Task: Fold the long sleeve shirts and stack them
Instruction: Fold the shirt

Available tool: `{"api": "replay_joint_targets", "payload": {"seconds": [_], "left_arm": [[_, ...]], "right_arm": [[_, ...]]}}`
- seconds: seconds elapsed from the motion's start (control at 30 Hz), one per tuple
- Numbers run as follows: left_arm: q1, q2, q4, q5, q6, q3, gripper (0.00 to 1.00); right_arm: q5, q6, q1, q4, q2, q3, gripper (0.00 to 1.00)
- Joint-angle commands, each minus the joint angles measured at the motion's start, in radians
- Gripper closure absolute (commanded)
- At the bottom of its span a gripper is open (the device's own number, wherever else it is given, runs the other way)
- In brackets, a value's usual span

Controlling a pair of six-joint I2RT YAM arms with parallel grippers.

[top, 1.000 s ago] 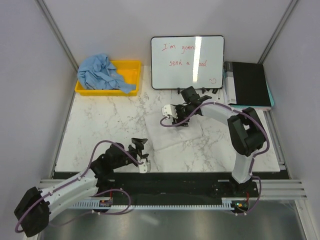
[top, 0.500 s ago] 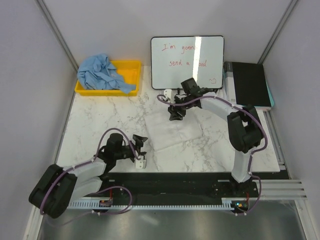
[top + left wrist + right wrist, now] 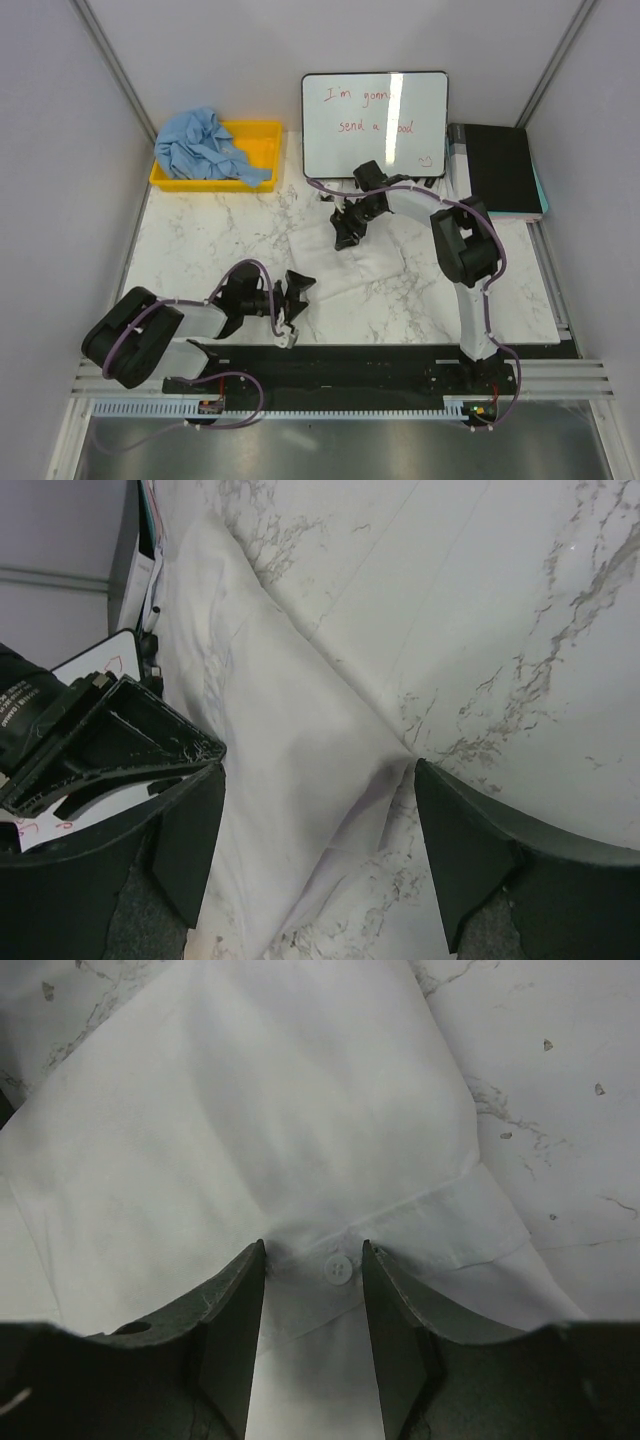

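A white marble-patterned desk (image 3: 200, 260) with grey veins fills the floor of a grey-walled booth. At its far left corner sits a yellow plastic bin (image 3: 262, 150). A whiteboard (image 3: 375, 125) stands at the far centre, propped against the back wall, with two lines of red handwriting. A vertical band of glare hides part of the words. Small dark items lie along its lower edge, too small to identify. Just right of the whiteboard, at the desk's far right corner, rests a black folder (image 3: 500, 168) with a pale spine, and a teal edge shows beneath it. A black strip (image 3: 350, 356) and a metal rail (image 3: 560, 375) run along the near edge.
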Motion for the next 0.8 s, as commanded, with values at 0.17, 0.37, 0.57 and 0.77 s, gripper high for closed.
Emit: {"api": "replay_joint_targets", "payload": {"seconds": [0.17,0.37,0.57,0.77], "left_arm": [[-0.07,0.127,0.039,-0.059,0.041,0.001,0.18],[-0.101,0.164,0.072,-0.193,-0.014,0.02,0.2],[-0.069,0.216,0.197,-0.301,-0.034,0.003,0.21],[-0.058,0.152,0.138,-0.26,-0.008,-0.052,0.23]], "right_arm": [[-0.007,0.005,0.007,-0.092,0.066,0.053,0.49],[-0.01,-0.017,0.005,-0.123,0.074,0.06,0.49],[-0.002,-0.048,0.024,-0.164,0.084,0.071,0.49],[0.001,-0.06,0.022,-0.173,0.081,0.076,0.5]]}}
